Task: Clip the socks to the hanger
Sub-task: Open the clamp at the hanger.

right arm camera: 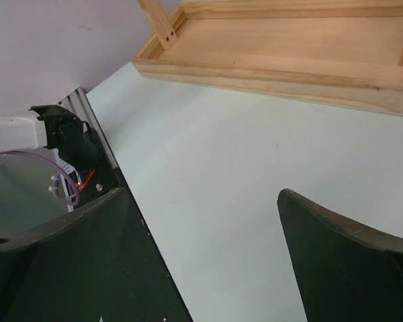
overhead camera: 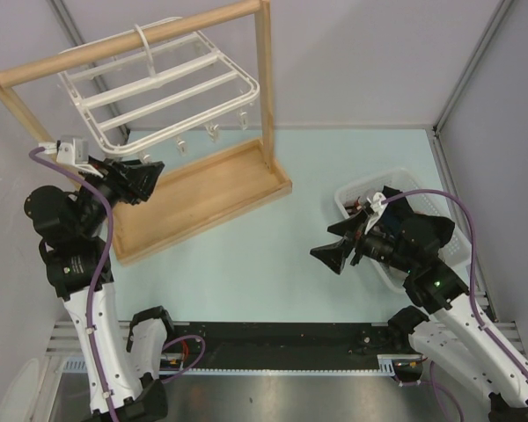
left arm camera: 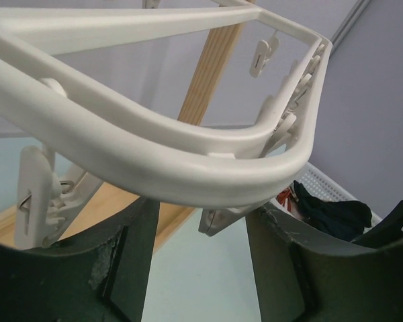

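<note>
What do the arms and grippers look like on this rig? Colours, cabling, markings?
The left arm and right arm have white lower links and black joint housings above. A purple cable runs along each, left and right. The left gripper and right gripper are matte black with broad tapering fingers, scuffed on the inner faces. A green light glows on the right arm. No readable markings.

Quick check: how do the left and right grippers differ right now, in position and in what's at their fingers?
The left gripper is up at a rounded corner of the hanger, while the right gripper is over the table beside the basket. The left gripper has the hanger's rim running across just past its fingertips; the right gripper has only bare table between its fingers. Both are open and hold nothing.
</note>
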You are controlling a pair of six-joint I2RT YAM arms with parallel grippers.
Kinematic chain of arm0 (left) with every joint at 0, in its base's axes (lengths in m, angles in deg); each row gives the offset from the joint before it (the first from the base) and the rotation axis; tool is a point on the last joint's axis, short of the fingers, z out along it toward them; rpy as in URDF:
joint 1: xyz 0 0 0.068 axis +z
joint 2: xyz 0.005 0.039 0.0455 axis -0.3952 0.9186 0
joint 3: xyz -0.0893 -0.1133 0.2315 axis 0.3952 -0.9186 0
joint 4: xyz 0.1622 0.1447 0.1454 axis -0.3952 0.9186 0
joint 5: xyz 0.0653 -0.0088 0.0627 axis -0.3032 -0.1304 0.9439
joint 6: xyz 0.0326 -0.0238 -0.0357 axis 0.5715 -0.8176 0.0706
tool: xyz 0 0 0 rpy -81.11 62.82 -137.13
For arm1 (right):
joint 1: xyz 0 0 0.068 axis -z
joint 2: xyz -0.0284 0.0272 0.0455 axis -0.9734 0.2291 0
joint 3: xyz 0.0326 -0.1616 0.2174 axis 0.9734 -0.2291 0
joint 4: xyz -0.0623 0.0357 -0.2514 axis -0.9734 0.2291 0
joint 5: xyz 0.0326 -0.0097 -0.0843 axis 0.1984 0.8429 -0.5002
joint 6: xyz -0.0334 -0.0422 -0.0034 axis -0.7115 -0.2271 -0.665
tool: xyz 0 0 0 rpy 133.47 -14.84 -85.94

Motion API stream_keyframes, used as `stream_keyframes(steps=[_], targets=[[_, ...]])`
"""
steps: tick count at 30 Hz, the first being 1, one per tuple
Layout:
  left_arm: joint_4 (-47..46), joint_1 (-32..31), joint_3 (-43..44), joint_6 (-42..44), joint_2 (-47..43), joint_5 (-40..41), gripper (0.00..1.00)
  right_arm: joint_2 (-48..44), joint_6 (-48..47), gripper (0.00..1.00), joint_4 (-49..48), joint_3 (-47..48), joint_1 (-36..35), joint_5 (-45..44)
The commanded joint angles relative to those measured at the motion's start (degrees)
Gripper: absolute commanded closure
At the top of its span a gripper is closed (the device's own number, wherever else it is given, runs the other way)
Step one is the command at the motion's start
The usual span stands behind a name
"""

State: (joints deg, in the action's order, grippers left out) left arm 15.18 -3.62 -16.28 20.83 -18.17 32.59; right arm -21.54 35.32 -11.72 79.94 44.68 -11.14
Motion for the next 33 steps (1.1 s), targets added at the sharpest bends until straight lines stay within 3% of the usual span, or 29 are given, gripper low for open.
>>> stream_keyframes(steps=[1,6,12,21,27,33], targets=[[-0.03,-0.67,1.86,1.11,-0.48,0.59,0.44,-0.49,-0.75,0.00,0.39,2.58,-0.27,-0.83],[-0.29,-1.64,1.68,0.06,-0.75,-0.03,0.58,0.56,0.12,0.00,-1.54,2.66,-0.88,0.23],[-0.20,-3.75,1.42,-1.88,-1.19,-0.03,0.73,6.01,1.26,0.00,-12.34,2.66,-5.88,-0.73],[0.50,-9.72,-2.36,-5.12,-2.68,2.52,0.72,17.94,-6.98,0.00,-36.15,2.66,-19.15,-15.31],[1.28,-11.48,-2.89,-8.91,-2.25,4.89,0.72,30.60,-12.17,0.00,-60.14,4.85,-25.14,-22.79],[1.55,-13.94,-2.89,-10.23,-0.84,5.59,0.68,43.27,-13.58,0.00,-68.05,12.76,-26.81,-25.43]])
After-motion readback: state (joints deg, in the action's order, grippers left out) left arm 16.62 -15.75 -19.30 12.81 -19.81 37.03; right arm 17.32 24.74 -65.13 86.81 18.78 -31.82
